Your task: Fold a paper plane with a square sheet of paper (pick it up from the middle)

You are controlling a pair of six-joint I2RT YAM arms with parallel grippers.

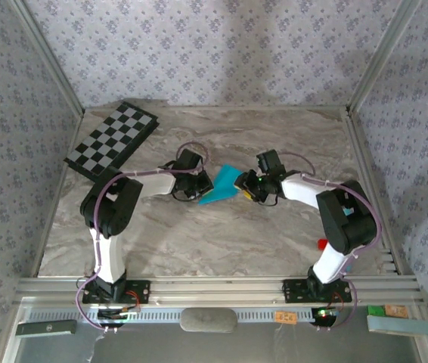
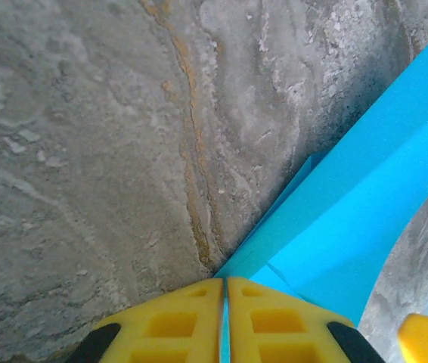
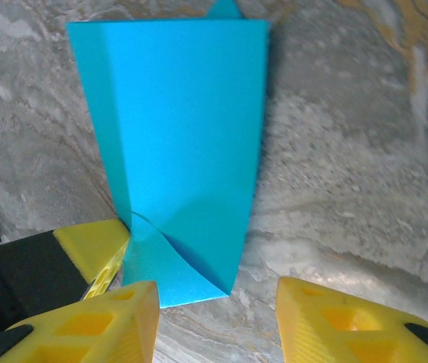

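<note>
- Turquoise sheet of paper (image 1: 224,185), partly folded, sits on the counter (image 1: 199,242) right of the checkerboard (image 1: 112,140).
- Left gripper (image 2: 225,283) is clamped on its edge; right gripper (image 3: 215,293) is half open, empty, astride its end.
- Likely featherlight and limp; pinch a folded edge.

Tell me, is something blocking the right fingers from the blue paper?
No, nothing visible is. The folded blue paper lies just ahead of the open right fingers. The left fingers pinch its edge, off to one side.
</note>
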